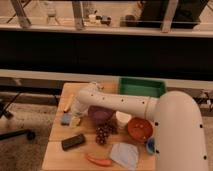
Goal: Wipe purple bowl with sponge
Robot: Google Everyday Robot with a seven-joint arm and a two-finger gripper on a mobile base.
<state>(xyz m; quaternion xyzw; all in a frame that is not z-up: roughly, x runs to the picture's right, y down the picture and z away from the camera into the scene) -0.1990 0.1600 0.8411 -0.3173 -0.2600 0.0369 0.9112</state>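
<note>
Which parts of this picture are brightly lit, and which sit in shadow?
Camera view: warm light falls on the wooden table, where the gripper hangs beside the sponge, near the purple bowl; the white arm is the brightest thing; the wide band behind the table lies in deep shadow.
</note>
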